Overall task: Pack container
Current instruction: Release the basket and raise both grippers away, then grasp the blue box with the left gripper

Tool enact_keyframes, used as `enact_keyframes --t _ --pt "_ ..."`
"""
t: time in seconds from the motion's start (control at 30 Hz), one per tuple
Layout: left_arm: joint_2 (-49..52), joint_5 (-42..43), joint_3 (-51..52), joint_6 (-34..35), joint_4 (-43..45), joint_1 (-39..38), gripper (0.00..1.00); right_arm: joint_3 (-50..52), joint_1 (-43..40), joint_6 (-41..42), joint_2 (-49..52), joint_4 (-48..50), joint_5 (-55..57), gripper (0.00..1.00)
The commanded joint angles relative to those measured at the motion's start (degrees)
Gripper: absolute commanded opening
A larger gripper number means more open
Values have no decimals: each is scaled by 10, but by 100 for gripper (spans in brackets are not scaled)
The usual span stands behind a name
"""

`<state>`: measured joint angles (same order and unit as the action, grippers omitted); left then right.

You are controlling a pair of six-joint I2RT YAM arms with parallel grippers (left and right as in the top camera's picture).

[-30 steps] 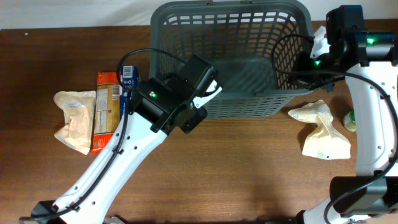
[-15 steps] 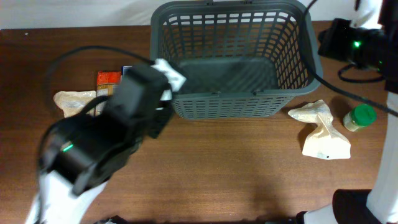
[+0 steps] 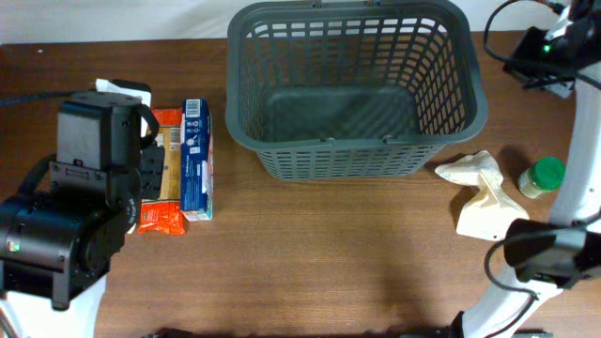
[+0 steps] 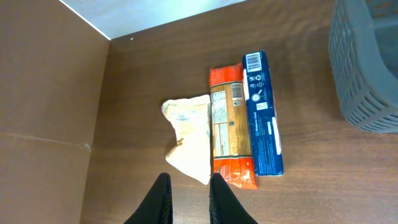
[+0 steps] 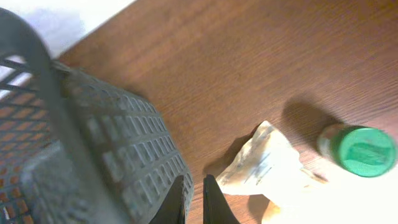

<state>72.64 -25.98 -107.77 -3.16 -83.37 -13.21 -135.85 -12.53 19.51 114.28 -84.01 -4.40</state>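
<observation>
The container, a dark grey slotted basket, stands upright at the far middle of the brown surface, with no item visible inside it. To its left lie a blue box and an orange packet, flat and side by side. From overhead the bulky left arm covers part of the packet and all of the pale crumpled bag, which shows only in the left wrist view, just beside the packet. The left fingers hang above these items, slightly parted with bare surface between them and nothing held; their bases are cut off by the frame. To the container's right rest a second pale bag and a green-lidded jar, near each other. The right fingers are drawn almost together, a thin slit between them, empty, above bare surface just right of the container. The right arm is partly out of frame.
</observation>
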Motion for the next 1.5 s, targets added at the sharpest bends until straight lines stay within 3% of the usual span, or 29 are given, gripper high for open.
enact_keyframes --t 0.0,0.9,1.07,1.23,1.37,1.47 --pt "3 -9 -1 10 0 4 12 2 13 5 29 0 -53 4" --pt "15 -9 23 24 6 4 11 2 77 -60 44 20 -159 4" --pt "15 5 23 28 8 20 13 2 10 -45 42 -12 -126 4" --pt "26 99 23 27 36 102 28 2 -86 -14 37 -56 -121 4" --pt "88 188 23 26 42 184 36 2 -157 -14 7 -71 -55 4" --pt "145 238 23 9 42 209 60 2 -198 -14 -19 -71 -43 4"
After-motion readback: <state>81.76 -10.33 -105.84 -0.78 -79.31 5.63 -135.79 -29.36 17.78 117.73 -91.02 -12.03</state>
